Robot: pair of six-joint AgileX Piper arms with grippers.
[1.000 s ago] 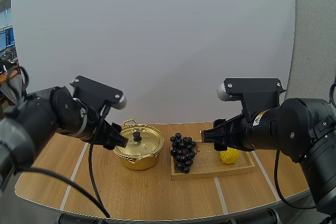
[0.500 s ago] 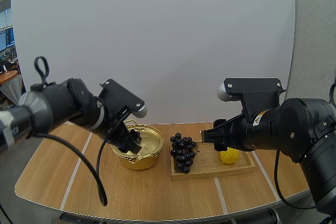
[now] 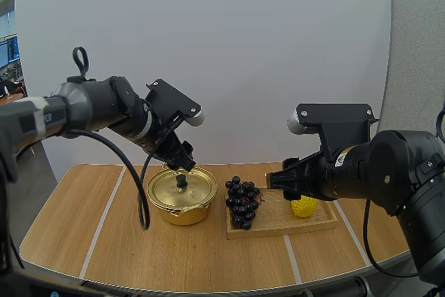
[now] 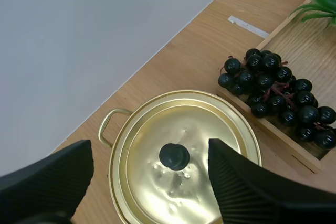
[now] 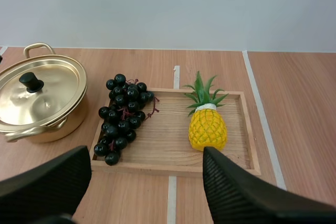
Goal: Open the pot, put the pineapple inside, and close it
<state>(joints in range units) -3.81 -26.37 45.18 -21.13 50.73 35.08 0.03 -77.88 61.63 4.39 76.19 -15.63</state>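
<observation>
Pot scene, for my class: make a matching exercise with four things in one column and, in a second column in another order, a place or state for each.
Column 1
1. lid
2. grapes
3. pineapple
4. left gripper

Column 2
a. open, above the pot
b. on the tray, at the end farther from the pot
c. sitting closed on the pot
d. on the tray, at the end nearer the pot

Pairs: 1-c; 2-d; 3-b; 4-a
</observation>
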